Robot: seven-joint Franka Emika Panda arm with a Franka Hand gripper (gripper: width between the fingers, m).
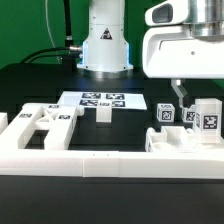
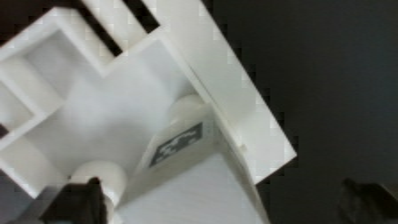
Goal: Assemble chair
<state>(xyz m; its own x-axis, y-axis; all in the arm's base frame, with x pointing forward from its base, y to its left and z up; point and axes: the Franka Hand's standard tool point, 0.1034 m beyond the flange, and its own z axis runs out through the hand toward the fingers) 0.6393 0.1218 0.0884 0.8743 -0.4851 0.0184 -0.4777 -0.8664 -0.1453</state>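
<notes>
A plain matte green backdrop [image 1: 30,25] stood at the back, with thin black cables [image 1: 66,25] hanging before it. The flat matte black tabletop [image 1: 40,85] lay under soft, even light, edged in front by a long low plain white rail [image 1: 100,175]. The wrist view's blurred dark area was probably that tabletop.

Ext. view: bright, even light from overhead, so the white robot arm [image 1: 103,40] at top centre and the border rail [image 1: 60,165] along the bottom edge are near blown out w/ little surface detail. The black table [image 1: 30,85] at mid left stays dark w/ only short soft shadows beside the parts; low res, slightly soft overall. Wrist view: heavily blurred & out of focus, chair slab [image 2: 169,110] glaring white vs. near-black backgrd, its tag [image 2: 178,143] smeared, unreadable.
</notes>
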